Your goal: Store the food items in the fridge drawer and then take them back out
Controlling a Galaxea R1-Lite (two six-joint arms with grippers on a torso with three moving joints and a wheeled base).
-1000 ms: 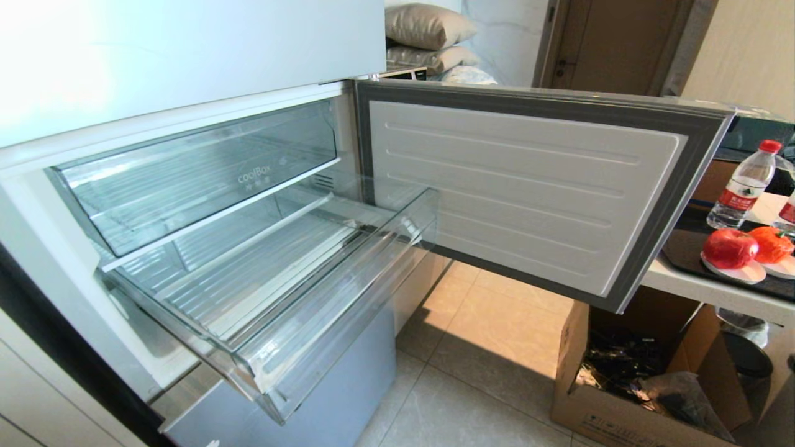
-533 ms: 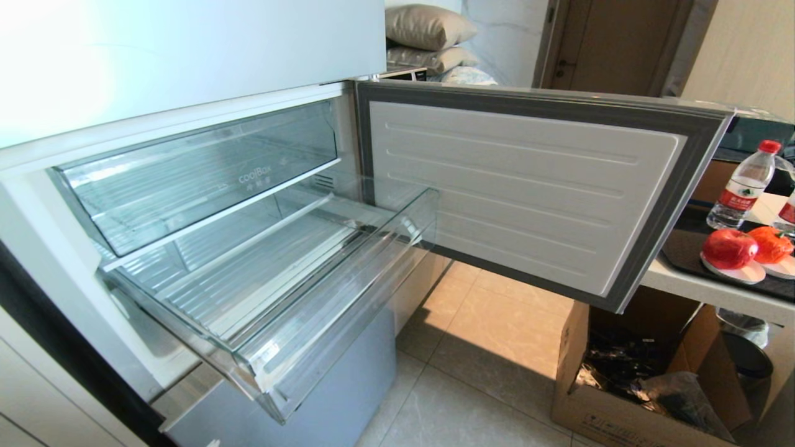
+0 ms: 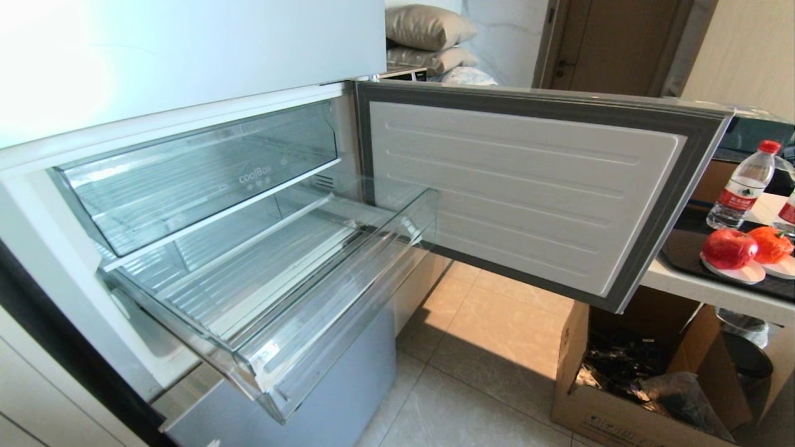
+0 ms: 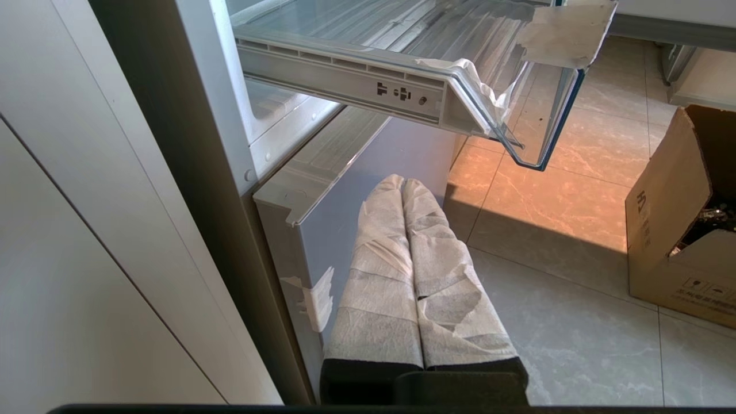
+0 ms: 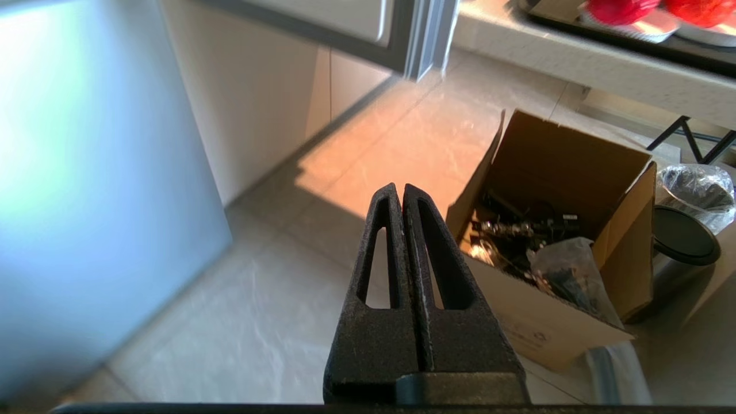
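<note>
Fridge drawer (image 3: pixel 273 298) is sitting pulled out of the open fridge, ribbed floor bare, nothing lying in it. Clear bin printed "coolBox" (image 3: pixel 199 180) is sitting pushed in directly above it. Whitish patch is showing at the drawer's front corner in the left wrist view.

Left gripper (image 4: pixel 403 187) is hanging low beside the lower fridge door panel (image 4: pixel 345 207), under the drawer's front lip and apart from it; fingers (image 4: pixel 379 270), wrapped in white fabric, are pressing together with nothing between them. Not showing in the head view.

Fridge door (image 3: pixel 528 186) is standing swung wide open to the right of the drawer, inner liner facing the camera.

Right gripper (image 5: pixel 401 192) is pointing nearly level over the tiled floor (image 5: pixel 259 322), between the fridge body and a cardboard box (image 5: pixel 552 241); black fingers (image 5: pixel 379 276) are pressing together, holding nothing. Also out of the head view.

Cardboard box is sitting open on the floor under the surface (image 3: pixel 702 292), dark clutter lying inside.

Food items are sitting far right on the surface, well apart from the drawer: red apple (image 3: pixel 730 248) resting on a small white plate (image 3: pixel 745 273), second red item (image 3: pixel 772 244) just beside it on another plate. Water bottle (image 3: pixel 742 186) with red cap is standing upright behind them.
</note>
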